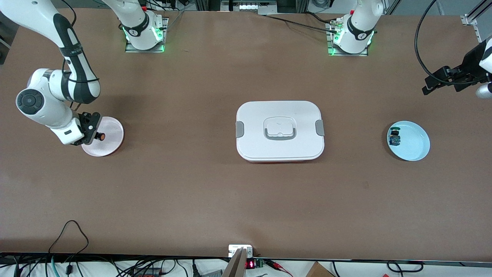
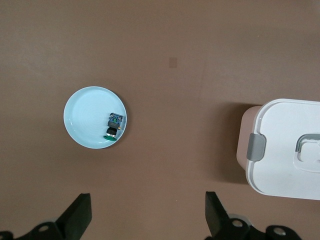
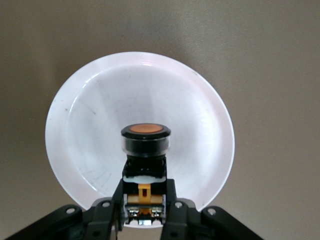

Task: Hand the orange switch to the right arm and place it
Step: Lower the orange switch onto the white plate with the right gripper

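I see the right gripper (image 3: 144, 212) clamping the small orange-capped black switch (image 3: 145, 150) over the round pink plate (image 3: 90, 125); the left gripper (image 2: 147, 215) waits, fingers (image 2: 80, 215) apart.

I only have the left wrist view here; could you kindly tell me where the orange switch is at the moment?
Observer: The right pincer is shut on the orange switch, over the pink plate.
Operator: Thank you. Is it resting on that plate?
Observer: I cannot tell; the cap points toward the plate's middle.
Operator: And where is my own arm?
Observer: The left pincer, open, waits high over the table, between the blue plate and the white box.
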Robot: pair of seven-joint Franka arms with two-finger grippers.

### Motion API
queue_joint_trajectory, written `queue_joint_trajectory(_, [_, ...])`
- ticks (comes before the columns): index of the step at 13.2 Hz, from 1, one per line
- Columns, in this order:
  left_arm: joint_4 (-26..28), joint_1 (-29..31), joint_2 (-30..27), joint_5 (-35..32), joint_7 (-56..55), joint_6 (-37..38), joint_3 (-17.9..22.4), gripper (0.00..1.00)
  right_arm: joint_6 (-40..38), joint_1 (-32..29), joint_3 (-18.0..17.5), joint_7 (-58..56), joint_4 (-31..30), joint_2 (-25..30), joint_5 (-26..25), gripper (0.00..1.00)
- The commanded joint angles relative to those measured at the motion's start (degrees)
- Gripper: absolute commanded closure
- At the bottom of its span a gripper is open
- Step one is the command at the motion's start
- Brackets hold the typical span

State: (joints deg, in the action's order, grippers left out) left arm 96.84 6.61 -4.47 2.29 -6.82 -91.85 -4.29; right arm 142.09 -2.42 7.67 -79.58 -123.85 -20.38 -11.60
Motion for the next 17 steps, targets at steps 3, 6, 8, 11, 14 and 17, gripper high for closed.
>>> queue_joint_trajectory(3, [-1.21, -0.81, -0.02, -0.88, -2.06, 1.32, 0.69, 0.0, 1.53, -0.48, -0.46, -1.64, -1.65, -0.45, -0.09, 0.93])
queue_joint_trajectory(6, [-1.48, 0.84, -0.01, -0.88, -1.36, 2.46, 1.13, 0.0, 6.07, -0.48, -0.46, -1.81, -4.63, -0.62, -0.18, 0.91])
queue_joint_trajectory(8, [-3.4, 1.47, 1.47, -0.97, -1.27, 2.55, 1.21, 0.0, 9.6, -0.83, -0.46, -3.91, -6.05, -1.06, -0.18, 0.9])
queue_joint_trajectory(11, [-6.13, 1.65, 3.15, -0.97, -1.35, 2.55, 1.13, 0.0, 9.53, -1.36, -0.55, -4.01, -5.97, -0.63, -0.09, 0.63])
queue_joint_trajectory(14, [-6.4, 1.65, 4.89, -0.97, -1.27, 2.37, 1.04, 0.0, 7.17, -1.36, -0.64, -2.7, -5.53, 1.92, 2.88, 0.0])
queue_joint_trajectory(17, [-9.48, 1.65, 6.4, -0.97, -1.44, 2.55, 0.69, 0.0, -5.89, -0.48, -0.73, -2.16, 1.47, 3.42, 9.66, 0.0])
